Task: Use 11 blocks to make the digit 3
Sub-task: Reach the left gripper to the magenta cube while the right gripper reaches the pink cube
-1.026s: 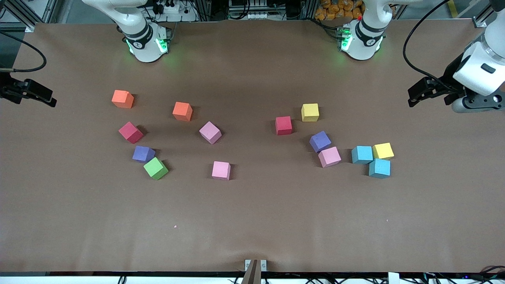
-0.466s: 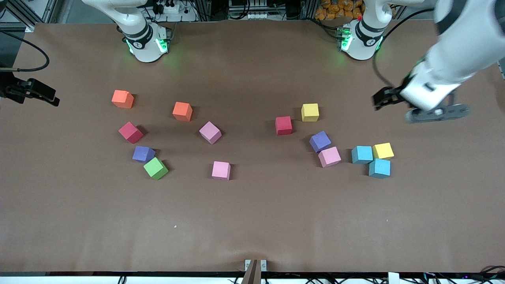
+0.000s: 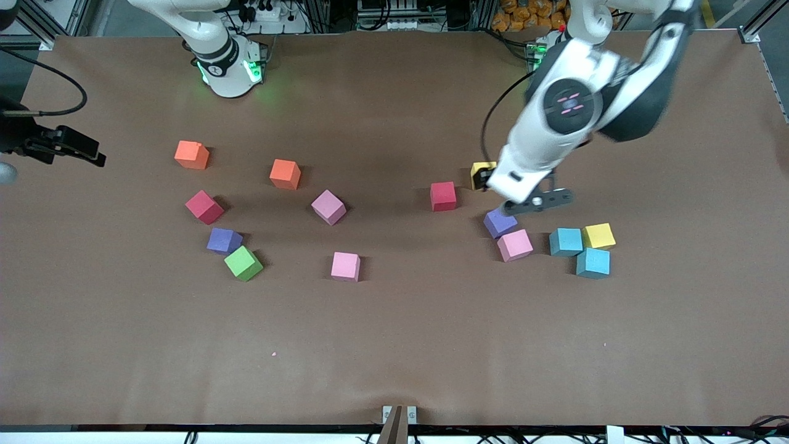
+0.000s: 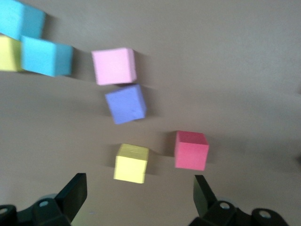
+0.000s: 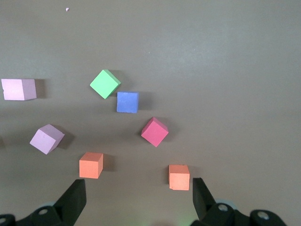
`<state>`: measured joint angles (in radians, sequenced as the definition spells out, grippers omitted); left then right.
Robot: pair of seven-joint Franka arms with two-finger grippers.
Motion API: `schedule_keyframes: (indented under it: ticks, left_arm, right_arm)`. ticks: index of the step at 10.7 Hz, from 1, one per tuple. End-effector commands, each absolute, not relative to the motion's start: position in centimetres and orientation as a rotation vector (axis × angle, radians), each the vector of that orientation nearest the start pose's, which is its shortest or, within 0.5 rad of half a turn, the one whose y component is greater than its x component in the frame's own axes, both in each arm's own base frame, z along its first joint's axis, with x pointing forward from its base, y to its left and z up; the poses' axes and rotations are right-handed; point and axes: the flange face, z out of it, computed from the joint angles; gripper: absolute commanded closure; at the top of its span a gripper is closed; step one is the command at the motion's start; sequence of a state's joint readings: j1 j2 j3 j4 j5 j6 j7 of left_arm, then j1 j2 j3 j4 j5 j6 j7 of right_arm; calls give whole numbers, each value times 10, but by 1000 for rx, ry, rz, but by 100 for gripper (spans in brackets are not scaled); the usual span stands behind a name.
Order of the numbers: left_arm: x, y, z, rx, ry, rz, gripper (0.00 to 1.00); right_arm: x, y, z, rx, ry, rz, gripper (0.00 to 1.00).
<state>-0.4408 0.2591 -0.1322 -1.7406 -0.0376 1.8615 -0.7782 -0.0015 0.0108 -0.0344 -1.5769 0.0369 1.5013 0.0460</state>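
The blocks lie loose in two scattered groups, and no digit 3 shows. Toward the left arm's end are a red block, yellow, purple, pink, two light blue and another yellow. My left gripper hangs open and empty over the table beside that first yellow block. Toward the right arm's end are two orange blocks, a crimson one, purple, green and two pink. My right gripper waits open at that table end, with the orange blocks just ahead of it.
The brown table has a broad bare strip along the edge nearest the front camera. Both arm bases stand at the edge farthest from it. The left arm's white forearm crosses above the table near the yellow block.
The left arm has swung in from its table end to above the yellow and purple blocks. The right gripper has crept slightly inward. No block has moved.
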Motion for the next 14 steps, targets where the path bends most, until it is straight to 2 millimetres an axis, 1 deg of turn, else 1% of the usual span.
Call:
schedule_keyframes:
  ticks: [1, 2, 3, 4, 6, 7, 9, 10, 12, 13, 14]
  left_arm:
    - [500, -367, 371, -3075, -457, 229, 0]
    - [490, -382, 347, -3072, -460, 225, 0]
    - [480, -388, 324, -3070, -438, 240, 0]
    - [469, -393, 308, -3088, -423, 228, 0]
    - [459, -393, 283, -3100, -412, 212, 0]
    - [453, -402, 272, -3108, -385, 213, 0]
    - [452, -407, 252, -3119, -377, 206, 0]
    - [447, -414, 244, -3126, -359, 203, 0]
    - [445, -414, 223, -3117, -342, 223, 0]
    - [444, -412, 213, -3105, -340, 239, 0]
    - [443, -411, 209, -3100, -337, 248, 0]
  right_arm:
    - [551, 8, 581, -3088, 48, 118, 0]
    - [553, 26, 566, -3090, -1, 105, 0]
    - [553, 50, 543, -3094, -60, 90, 0]
    - [550, 65, 513, -3095, -99, 88, 0]
    - [545, 102, 470, -3091, -198, 41, 0]
    - [540, 119, 451, -3087, -241, 14, 0]
    - [529, 154, 416, -3073, -340, 4, 0]
    - [518, 176, 395, -3063, -408, 24, 0]
    - [491, 219, 358, -3049, -562, 54, 0]
    - [483, 241, 343, -3031, -626, 63, 0]
    - [480, 256, 330, -3009, -663, 38, 0]
